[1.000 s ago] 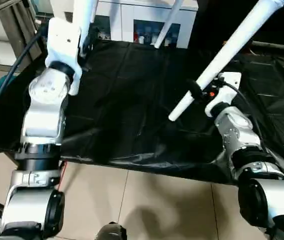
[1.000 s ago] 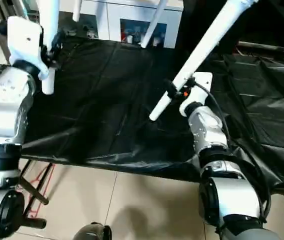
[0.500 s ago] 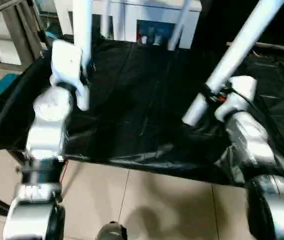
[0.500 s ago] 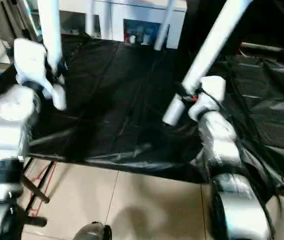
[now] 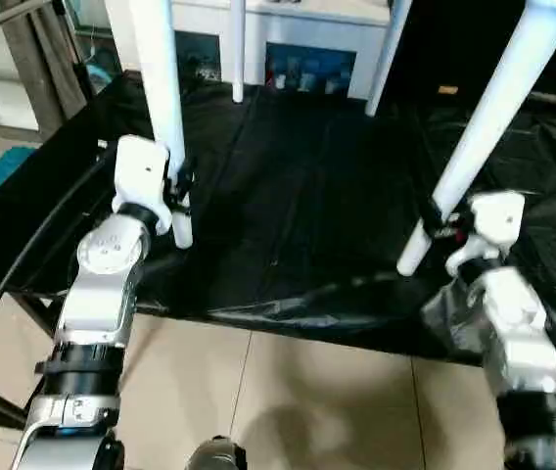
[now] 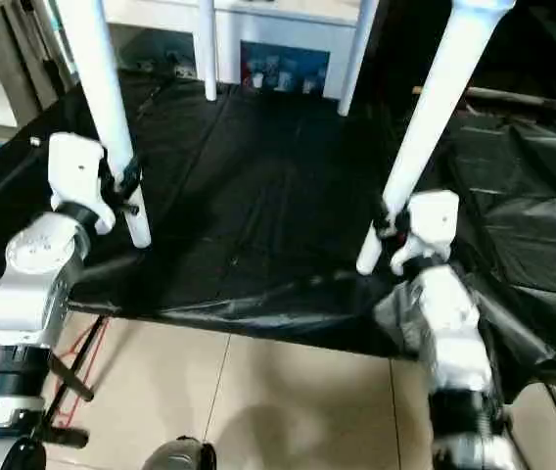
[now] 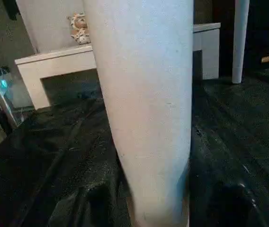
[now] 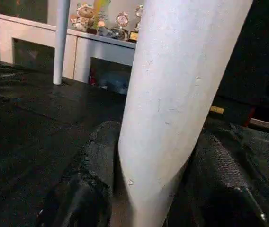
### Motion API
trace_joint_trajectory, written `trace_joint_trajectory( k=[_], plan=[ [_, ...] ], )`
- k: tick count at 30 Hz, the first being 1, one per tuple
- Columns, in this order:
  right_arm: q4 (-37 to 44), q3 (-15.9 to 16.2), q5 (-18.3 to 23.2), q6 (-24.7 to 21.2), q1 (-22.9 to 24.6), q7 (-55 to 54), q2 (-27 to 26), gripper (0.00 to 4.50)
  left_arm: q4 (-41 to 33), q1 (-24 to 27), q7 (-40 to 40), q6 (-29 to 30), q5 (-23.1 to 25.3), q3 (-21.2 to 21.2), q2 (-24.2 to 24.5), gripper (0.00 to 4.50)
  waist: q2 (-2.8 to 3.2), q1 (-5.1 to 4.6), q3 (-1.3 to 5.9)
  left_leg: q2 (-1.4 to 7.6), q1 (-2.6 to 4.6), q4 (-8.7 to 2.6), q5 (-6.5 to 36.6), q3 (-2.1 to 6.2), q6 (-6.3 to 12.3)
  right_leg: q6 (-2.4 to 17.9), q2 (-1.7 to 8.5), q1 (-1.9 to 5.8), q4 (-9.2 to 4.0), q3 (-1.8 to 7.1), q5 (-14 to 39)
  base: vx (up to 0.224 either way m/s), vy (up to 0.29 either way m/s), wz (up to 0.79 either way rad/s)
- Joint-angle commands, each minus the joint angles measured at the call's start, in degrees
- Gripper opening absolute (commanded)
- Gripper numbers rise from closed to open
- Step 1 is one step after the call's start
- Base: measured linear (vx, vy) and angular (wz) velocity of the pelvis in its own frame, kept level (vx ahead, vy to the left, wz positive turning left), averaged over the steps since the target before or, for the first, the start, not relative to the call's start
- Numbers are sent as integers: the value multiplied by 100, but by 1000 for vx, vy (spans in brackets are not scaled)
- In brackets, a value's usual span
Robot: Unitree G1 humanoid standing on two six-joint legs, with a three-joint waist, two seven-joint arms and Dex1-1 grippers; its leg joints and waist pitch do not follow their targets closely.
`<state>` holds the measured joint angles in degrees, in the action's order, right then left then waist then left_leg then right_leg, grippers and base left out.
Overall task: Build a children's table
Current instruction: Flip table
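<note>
Four white legs show from my head camera, the table held right way up above the black sheet [image 5: 288,215]. My left gripper [image 5: 178,186] clasps the near left leg [image 5: 161,88] close to its foot, and my right gripper [image 5: 442,227] clasps the near right leg [image 5: 484,117] likewise; the far legs [image 5: 238,49] touch down by the cabinet [image 5: 288,24].

Left wrist: the tube sits between my fingers [image 7: 101,203], smooth, stiff, probably light and slippery.

Right wrist: the same; my ribbed pads [image 8: 219,165] should hold best low on the narrow end.
</note>
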<state>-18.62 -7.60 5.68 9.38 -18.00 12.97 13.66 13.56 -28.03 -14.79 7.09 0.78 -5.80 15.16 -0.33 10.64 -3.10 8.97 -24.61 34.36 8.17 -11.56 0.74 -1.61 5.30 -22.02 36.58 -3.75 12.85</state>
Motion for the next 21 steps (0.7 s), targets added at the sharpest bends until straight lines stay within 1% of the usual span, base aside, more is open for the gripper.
trace_joint_trajectory(
  k=[1, 2, 4, 5, 6, 7, 8, 9, 10, 11, 12, 13, 14, 15, 16, 17, 18, 19, 20, 21],
  plan=[
    [-82, 145, -289, -34, 3, 81, 27, 162, 148, 87, -198, -154, 463, 403, 281, 164, 49, -110, 357, 471, 369, -571, 2855, 321, -690, 710, 441, -16, -569, 290, 1382, 0, 0, 0],
    [-148, 155, -253, -24, -35, 110, 18, 162, 184, 94, -210, -179, 463, 404, 288, 164, 48, -139, 345, 471, 409, -584, 3078, 327, -756, 705, 443, -33, -599, 292, 1537, 0, 0, 0],
    [-148, 155, -253, -24, -35, 110, 18, 162, 184, 94, -210, -179, 463, 404, 288, 164, 51, -170, 361, 473, 409, -603, 3109, 341, -797, 715, 444, -3, -589, 288, 1494, 0, 0, 0],
    [-214, 161, -239, -50, -80, 99, 8, 162, 239, 101, -207, -204, 459, 409, 301, 164, 46, -185, 369, 485, 403, -614, 3026, 343, -811, 727, 432, 2, -576, 288, 1278, 0, 0, 0],
    [-214, 161, -239, -50, -80, 99, 8, 197, 239, 101, -207, -204, 459, 409, 301, 164, 50, -198, 373, 479, 404, -613, 2959, 335, -814, 749, 419, -2, -558, 287, 1083, 0, 0, 0],
    [-430, 116, -112, -90, -228, 104, -66, 232, 426, 121, -255, -285, 370, 363, 308, 199, 32, -210, 379, 464, 390, -606, 2898, 326, -781, 784, 431, 12, -543, 286, 978, 0, 0, 0],
    [-450, 112, -102, -99, -243, 98, -75, 234, 449, 124, -256, -298, 362, 356, 310, 234, 13, -221, 372, 459, 379, -608, 2896, 323, -762, 790, 432, 14, -556, 284, 1015, 0, 0, 0],
    [-529, 83, 26, -140, -298, 153, -140, 241, 574, 166, -283, -358, 295, 297, 321, 234, 6, -243, 372, 463, 377, -612, 2894, 322, -774, 790, 434, 19, -562, 284, 1064, 0, 0, 0],
    [-556, 74, 117, -174, -321, 183, -180, 253, 654, 196, -300, -401, 248, 258, 329, 234, 15, -275, 361, 451, 380, -611, 2980, 325, -765, 745, 436, -2, -585, 296, 1199, 0, 0, 0],
    [-523, 100, 156, -187, -302, 217, -204, 253, 683, 240, -305, -423, 242, 238, 360, 234, 4, -294, 361, 456, 375, -622, 3031, 334, -777, 724, 445, 7, -585, 297, 1292, 0, 0, 0],
    [-523, 100, 156, -187, -302, 217, -204, 265, 683, 240, -305, -423, 242, 238, 360, 245, -7, -306, 376, 461, 365, -623, 3020, 343, -793, 715, 450, 28, -574, 290, 1320, 0, 0, 0],
    [-272, 157, 210, -257, -160, 253, -238, 279, 624, 330, -325, -420, 187, 199, 428, 275, 4, -303, 389, 480, 358, -629, 2921, 352, -779, 759, 452, 40, -561, 287, 1168, 0, 0, 0],
    [-251, 161, 212, -262, -148, 255, -239, 283, 617, 336, -326, -419, 184, 197, 433, 276, -28, -311, 381, 482, 354, -633, 2887, 337, -755, 778, 438, 32, -564, 287, 1105, 0, 0, 0],
    [-141, 181, 226, -288, -78, 264, -242, 283, 533, 402, -320, -410, 160, 176, 478, 276, -15, -301, 377, 476, 379, -622, 2920, 322, -733, 806, 436, 2, -559, 292, 1106, 0, 0, 0],
    [-31, 184, 250, -319, -4, 269, -241, 303, 437, 471, -323, -384, 108, 128, 510, 292, -16, -303, 382, 474, 357, -623, 2829, 320, -696, 817, 440, 31, -550, 295, 1048, 0, 0, 0],
    [117, 167, 289, -363, 110, 272, -236, 303, 317, 577, -339, -377, 61, 78, 566, 310, 0, -293, 378, 476, 352, -626, 2756, 314, -663, 809, 437, 24, -553, 296, 1007, 0, 0, 0],
    [201, 152, 313, -388, 178, 275, -235, 322, 248, 644, -350, -380, 29, 46, 603, 320, -5, -290, 379, 480, 353, -626, 2747, 313, -650, 803, 442, 30, -558, 297, 1007, 0, 0, 0],
    [205, 151, 314, -389, 181, 275, -235, 322, 245, 647, -350, -380, 28, 45, 605, 320, -9, -289, 384, 478, 357, -622, 2721, 309, -635, 803, 440, 28, -557, 297, 998, 0, 0, 0],
    [487, 130, 362, -442, 385, 297, -245, 333, 4, 837, -371, -355, -25, -28, 659, 316, 31, -276, 384, 481, 362, -618, 2704, 311, -616, 817, 440, 20, -554, 303, 969, 0, 0, 0],
    [576, 123, 376, -458, 449, 304, -249, 341, -73, 897, -378, -347, -38, -50, 675, 326, 13, -276, 376, 489, 356, -630, 2733, 308, -600, 794, 427, 19, -565, 300, 977, 0, 0, 0]
  ],
)
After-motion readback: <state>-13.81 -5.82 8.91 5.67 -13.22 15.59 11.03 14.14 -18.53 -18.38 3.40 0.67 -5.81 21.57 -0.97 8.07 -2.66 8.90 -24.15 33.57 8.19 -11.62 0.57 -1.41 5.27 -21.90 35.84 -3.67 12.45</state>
